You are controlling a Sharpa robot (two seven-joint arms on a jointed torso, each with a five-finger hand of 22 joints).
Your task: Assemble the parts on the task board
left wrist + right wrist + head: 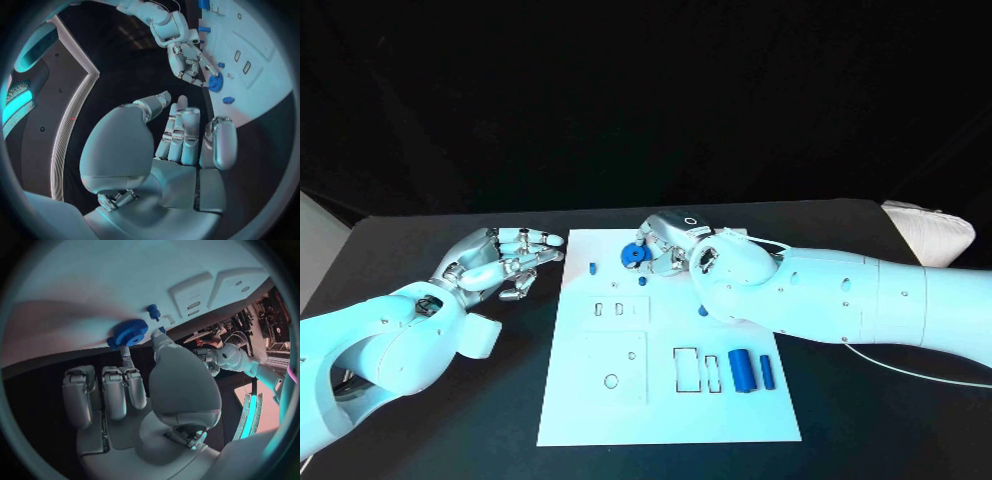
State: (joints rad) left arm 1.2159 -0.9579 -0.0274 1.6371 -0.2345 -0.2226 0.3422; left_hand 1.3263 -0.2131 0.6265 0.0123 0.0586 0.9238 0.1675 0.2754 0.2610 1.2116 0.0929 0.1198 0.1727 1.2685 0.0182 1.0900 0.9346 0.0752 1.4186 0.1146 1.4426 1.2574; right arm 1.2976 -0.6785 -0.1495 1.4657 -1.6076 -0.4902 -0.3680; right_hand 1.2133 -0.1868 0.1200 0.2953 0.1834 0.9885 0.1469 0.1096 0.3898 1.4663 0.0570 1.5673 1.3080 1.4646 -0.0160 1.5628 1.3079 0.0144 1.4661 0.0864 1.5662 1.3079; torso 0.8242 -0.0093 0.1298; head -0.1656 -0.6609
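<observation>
1. Black table (430, 420) carries the white task board (668, 400) in its middle.
2. Left hand (499, 262) hovers just beside the board's left edge, fingers loosely apart, holding nothing.
3. Right hand (678, 240) pinches a blue gear (636, 254) at the board's far end.
4. Two blue cylinders (750, 371) lie on the board's near right part.
</observation>
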